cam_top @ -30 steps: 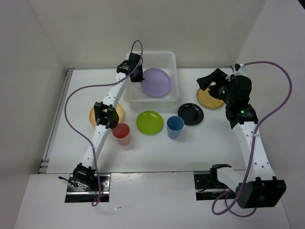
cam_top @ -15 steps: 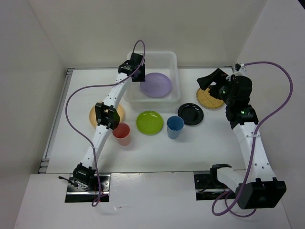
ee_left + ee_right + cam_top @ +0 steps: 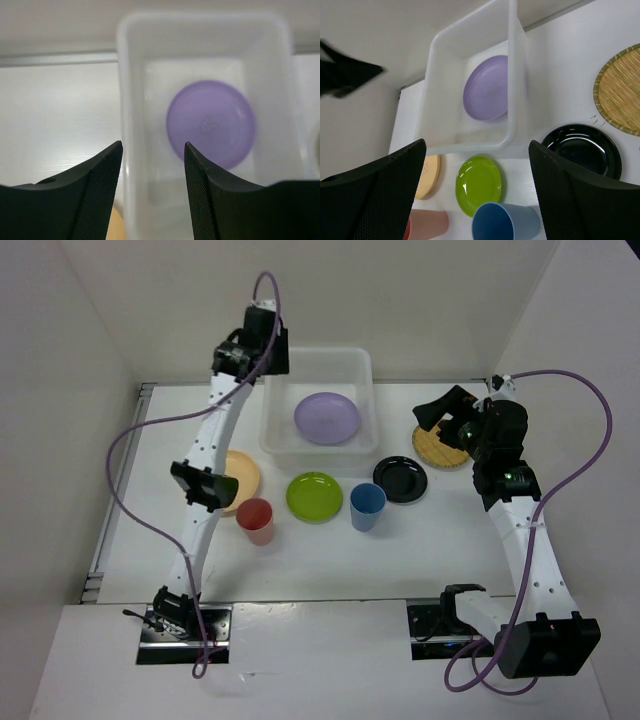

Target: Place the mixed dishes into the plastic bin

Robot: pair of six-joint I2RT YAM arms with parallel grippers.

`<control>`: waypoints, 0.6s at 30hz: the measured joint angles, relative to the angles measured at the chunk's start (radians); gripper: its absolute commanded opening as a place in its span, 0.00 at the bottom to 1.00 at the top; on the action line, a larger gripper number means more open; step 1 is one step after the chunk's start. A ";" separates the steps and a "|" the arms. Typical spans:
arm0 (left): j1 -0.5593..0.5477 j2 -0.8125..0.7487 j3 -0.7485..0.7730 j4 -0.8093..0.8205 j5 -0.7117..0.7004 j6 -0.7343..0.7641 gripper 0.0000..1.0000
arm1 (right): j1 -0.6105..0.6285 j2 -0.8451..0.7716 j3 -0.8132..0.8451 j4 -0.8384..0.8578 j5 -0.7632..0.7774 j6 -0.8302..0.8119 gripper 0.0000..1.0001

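The lavender plate lies flat inside the plastic bin, alone there. My left gripper hangs open and empty above the bin's left wall. On the table in front of the bin sit a peach plate, red cup, green plate, blue cup and black plate. The tan woven disc lies at the right. My right gripper is wide open and empty, above the disc.
White walls close in the table on the left, back and right. The left arm's elbow hangs over the peach plate's left part. A purple cable loops out to the left of that arm.
The left gripper opened and let go of the lavender plate, which settled flat in the bin. The gripper then rose and drew back toward the bin's far left corner. The right arm stayed still.
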 measured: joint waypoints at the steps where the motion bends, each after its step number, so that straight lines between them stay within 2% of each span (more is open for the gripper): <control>1: 0.000 -0.080 -0.004 -0.019 -0.006 0.013 0.60 | 0.000 0.000 0.000 0.000 0.000 -0.005 0.88; 3: -0.001 -0.286 -0.079 -0.040 -0.019 0.032 0.60 | 0.000 0.000 -0.001 0.001 0.000 -0.011 0.88; 7: -0.002 -0.746 -0.322 -0.058 -0.074 0.035 0.60 | 0.000 0.000 -0.016 0.015 -0.002 -0.019 0.88; 9: -0.003 -0.988 -0.562 -0.017 -0.097 0.030 0.63 | 0.000 0.003 -0.024 0.018 -0.006 -0.019 0.88; 12: 0.019 -1.320 -1.009 0.061 -0.101 -0.001 0.68 | 0.000 0.006 -0.033 0.024 -0.010 -0.026 0.88; 14: 0.050 -1.453 -1.278 0.090 -0.096 -0.029 0.71 | 0.001 0.006 -0.035 0.024 -0.013 -0.028 0.88; 16: 0.087 -1.494 -1.492 0.128 -0.072 -0.055 0.71 | 0.003 0.008 -0.035 0.026 -0.019 -0.032 0.88; 18: 0.124 -1.457 -1.689 0.172 -0.020 -0.080 0.61 | 0.008 0.013 -0.035 0.032 -0.027 -0.035 0.88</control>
